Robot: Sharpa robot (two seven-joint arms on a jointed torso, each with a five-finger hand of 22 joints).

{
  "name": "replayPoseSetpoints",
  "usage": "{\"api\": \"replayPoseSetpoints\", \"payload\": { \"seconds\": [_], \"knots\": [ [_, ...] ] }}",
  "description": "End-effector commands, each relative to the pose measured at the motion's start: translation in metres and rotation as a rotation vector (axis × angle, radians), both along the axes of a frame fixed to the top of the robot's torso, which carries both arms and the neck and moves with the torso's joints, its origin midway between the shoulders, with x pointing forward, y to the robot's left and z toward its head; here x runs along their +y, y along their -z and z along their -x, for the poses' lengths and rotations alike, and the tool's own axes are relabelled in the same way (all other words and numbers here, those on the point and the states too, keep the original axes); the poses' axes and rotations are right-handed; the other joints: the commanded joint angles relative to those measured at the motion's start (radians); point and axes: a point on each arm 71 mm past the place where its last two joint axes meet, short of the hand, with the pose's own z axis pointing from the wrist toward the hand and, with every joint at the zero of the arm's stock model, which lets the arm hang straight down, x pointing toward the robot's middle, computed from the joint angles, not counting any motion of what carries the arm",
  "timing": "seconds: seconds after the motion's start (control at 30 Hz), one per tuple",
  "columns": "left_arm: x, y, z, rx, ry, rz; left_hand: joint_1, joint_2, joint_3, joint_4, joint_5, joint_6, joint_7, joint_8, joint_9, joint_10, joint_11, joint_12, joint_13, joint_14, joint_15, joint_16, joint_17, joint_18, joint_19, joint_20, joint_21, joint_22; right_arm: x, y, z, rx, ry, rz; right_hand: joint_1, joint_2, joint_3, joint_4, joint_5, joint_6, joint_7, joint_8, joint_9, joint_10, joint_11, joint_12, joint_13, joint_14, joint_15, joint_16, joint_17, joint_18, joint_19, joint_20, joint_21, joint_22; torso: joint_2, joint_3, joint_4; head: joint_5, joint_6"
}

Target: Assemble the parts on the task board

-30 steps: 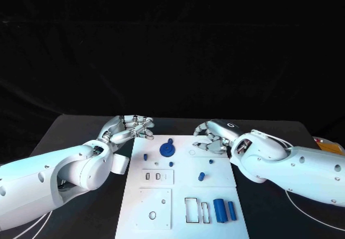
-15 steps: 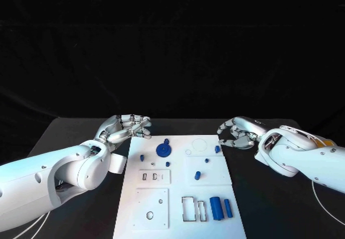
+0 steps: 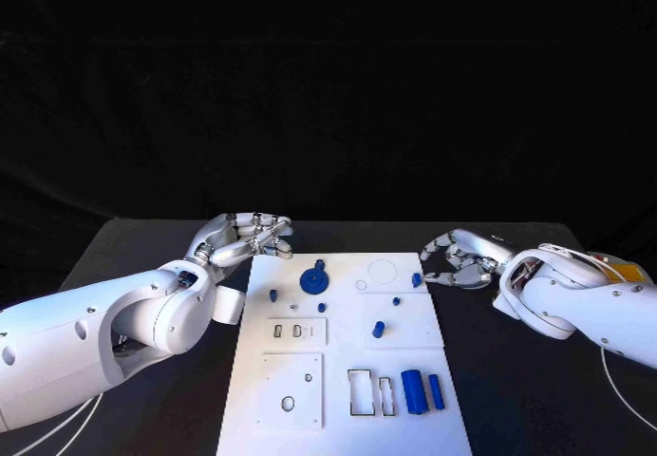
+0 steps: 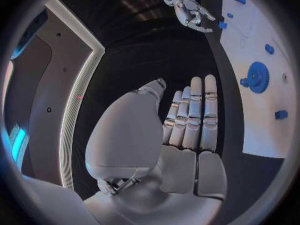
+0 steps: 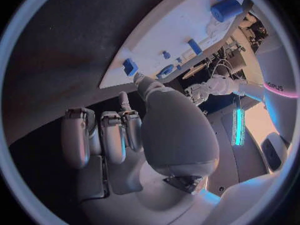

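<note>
— Looking at the board (image 3: 343, 380) edges: where do the hands sit?
— Both are off it, above the black table (image 3: 151, 247). The left hand (image 3: 247, 237) is just beside the board's far left corner, fingers close together and bent over, nothing in them. The right hand (image 3: 459, 261) is near the far right edge, fingers curled inward around nothing I can make out.
— And the parts?
— A blue gear (image 3: 315, 280) stands in the far left area, with small blue pegs (image 3: 272, 295) near it. One small blue piece (image 3: 416, 280) lies right at the board's right edge, just beside the right hand but apart from it. Two long blue bars (image 3: 422, 390) lie side by side near the close right corner, next to rectangular slots (image 3: 360, 392).
— Room to move?
— Bare table runs along both long sides of the board. The wrist views agree: the left hand's fingers (image 4: 197, 115) are straight and side by side, holding nothing, and the right's (image 5: 103, 135) hover over dark table beside the board's edge.
</note>
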Motion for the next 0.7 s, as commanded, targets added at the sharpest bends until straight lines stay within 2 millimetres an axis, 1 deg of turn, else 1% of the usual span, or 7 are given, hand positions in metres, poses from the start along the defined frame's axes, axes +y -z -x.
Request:
{"api": "replayPoseSetpoints", "payload": {
  "seconds": [0.03,0.13,0.37,0.43,0.5,0.57,0.7],
  "knots": [
    [-0.003,-0.001,0.001,-0.004,0.020,0.014,0.007,-0.003,0.006,0.000,-0.005,-0.004,0.000,-0.005,0.001,0.003,0.002,-0.006,0.001,-0.010,-0.001,0.005,0.002,0.018,-0.004,0.000,0.007,0.001,0.003,0.004,0.000,0.020,-0.021,0.001,0.007,-0.001,0.001,-0.006,0.002,-0.009,0.002,-0.004,-0.001,0.009,0.001,-0.004,0.146,0.088,0.005,-0.001,0.186,-0.011,-0.001,-0.002,-0.004,0.109,-0.001,-0.0018,0.0015,-0.001,-0.003],
    [-0.002,-0.001,0.001,-0.004,0.019,0.013,0.007,-0.003,0.006,0.000,-0.005,-0.004,0.000,-0.005,0.001,0.003,0.002,-0.006,0.001,-0.010,-0.001,0.005,0.002,0.018,-0.004,0.000,0.007,0.001,0.003,0.006,0.000,0.027,-0.019,0.003,0.007,-0.001,0.001,-0.006,0.002,-0.010,0.002,-0.004,-0.001,0.009,0.002,-0.003,0.147,0.088,0.005,-0.001,0.186,-0.011,-0.001,-0.002,-0.003,0.109,-0.001,-0.0019,0.0021,-0.001,-0.006],
    [-0.001,-0.002,0.001,-0.004,0.016,0.012,0.007,-0.003,0.006,0.000,-0.005,-0.004,0.000,-0.005,0.001,0.003,0.002,-0.006,0.001,-0.010,-0.001,0.005,0.002,0.018,-0.004,0.000,0.007,0.001,0.008,0.013,0.000,0.044,-0.022,0.002,0.008,0.001,0.002,-0.007,0.003,-0.010,0.003,-0.005,-0.001,0.009,0.002,-0.003,0.147,0.088,0.006,0.000,0.188,-0.011,0.001,-0.002,-0.001,0.111,-0.001,-0.0005,-0.0010,0.005,-0.007],
    [-0.001,-0.002,0.001,-0.004,0.015,0.012,0.007,-0.004,0.007,0.000,-0.005,-0.005,0.001,-0.006,0.001,0.002,0.002,-0.007,0.001,-0.011,0.000,0.005,0.003,0.017,-0.005,0.000,0.007,0.002,0.009,0.015,0.000,0.051,-0.025,0.003,0.009,0.002,0.002,-0.007,0.003,-0.010,0.003,-0.005,-0.001,0.010,0.002,-0.002,0.149,0.088,0.006,0.000,0.188,-0.011,0.001,-0.002,-0.002,0.111,-0.002,-0.0010,0.0003,0.004,-0.010],
    [-0.001,-0.002,0.001,-0.004,0.015,0.012,0.007,-0.005,0.007,0.000,-0.005,-0.006,0.001,-0.007,0.001,0.002,0.003,-0.008,0.001,-0.011,0.000,0.005,0.003,0.017,-0.006,0.000,0.008,0.002,0.010,0.016,0.000,0.056,-0.026,0.004,0.009,0.004,0.003,-0.007,0.004,-0.008,0.004,-0.005,-0.001,0.011,0.003,-0.001,0.149,0.089,0.007,0.000,0.191,-0.012,0.002,-0.001,0.001,0.114,-0.003,-0.0017,0.0019,0.002,-0.010],
    [-0.001,-0.002,0.001,-0.004,0.014,0.011,0.007,-0.005,0.007,0.000,-0.005,-0.006,0.001,-0.007,0.001,0.002,0.003,-0.008,0.001,-0.011,0.000,0.005,0.003,0.017,-0.006,0.000,0.008,0.002,0.011,0.017,0.000,0.061,-0.027,0.006,0.010,0.007,0.004,-0.008,0.005,-0.006,0.005,-0.005,-0.001,0.012,0.004,0.000,0.151,0.089,0.007,0.001,0.192,-0.012,0.003,-0.001,0.001,0.115,-0.002,-0.0014,0.0021,0.002,-0.010],
    [0.000,-0.002,0.001,-0.004,0.013,0.010,0.007,-0.005,0.007,0.000,-0.005,-0.006,0.001,-0.007,0.001,0.002,0.003,-0.008,0.001,-0.011,0.000,0.005,0.003,0.017,-0.006,0.000,0.008,0.002,0.012,0.019,0.000,0.070,-0.026,0.008,0.011,0.009,0.004,-0.009,0.007,-0.001,0.006,-0.004,0.000,0.013,0.005,0.001,0.152,0.090,0.008,0.001,0.194,-0.013,0.005,0.000,0.003,0.117,-0.002,-0.0004,-0.0001,0.004,-0.012]
  ]
}}
